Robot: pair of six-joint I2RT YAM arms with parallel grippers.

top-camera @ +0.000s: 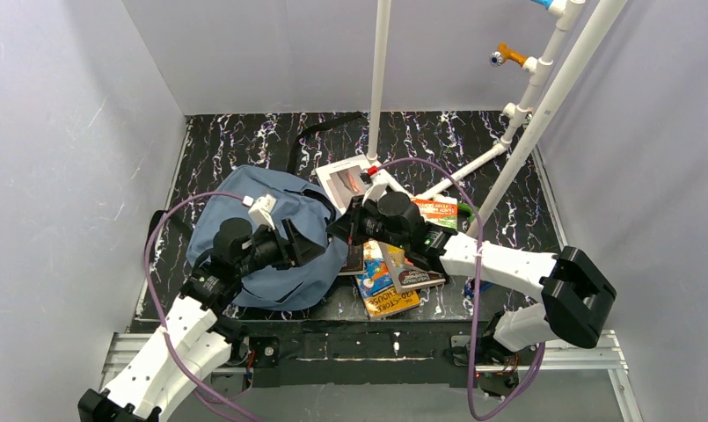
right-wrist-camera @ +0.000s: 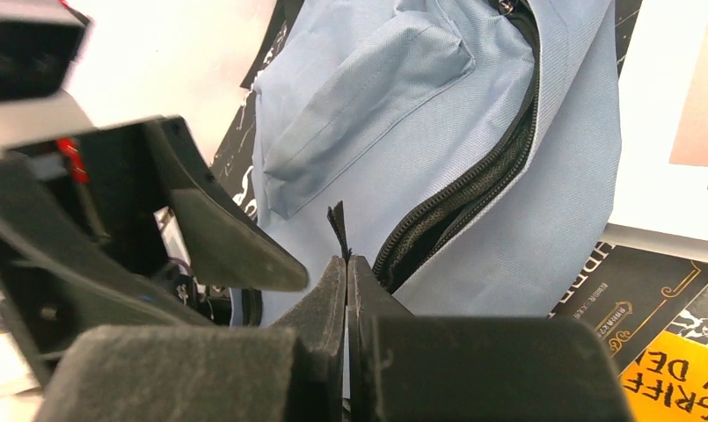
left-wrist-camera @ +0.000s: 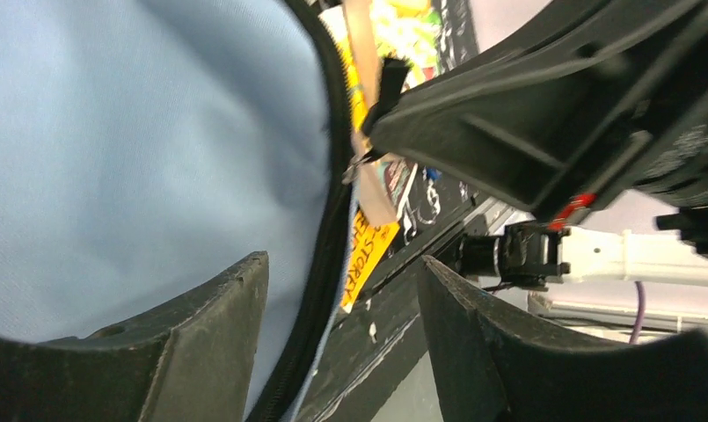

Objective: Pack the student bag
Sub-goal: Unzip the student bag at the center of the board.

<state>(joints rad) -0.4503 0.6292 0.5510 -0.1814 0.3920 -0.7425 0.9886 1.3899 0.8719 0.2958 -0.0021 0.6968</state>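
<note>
Two grippers meet at the zipper edge of the student bag (top-camera: 244,189). The left gripper (left-wrist-camera: 341,277) gapes, fingers straddling that edge. The right gripper (right-wrist-camera: 346,264) is clenched on a black zipper tab (right-wrist-camera: 337,227).

The bench (top-camera: 244,141) is surveyed from high behind by the fixed camera, while the student bag (right-wrist-camera: 438,114) is framed close-up from opposite sides by both wrist cameras.

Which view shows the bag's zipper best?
Right wrist: the zipper runs across the student bag, partly open, its pull tab pinched in the right fingers. Left wrist shows only a close, short stretch; top external mostly hides it behind the arms.
</note>
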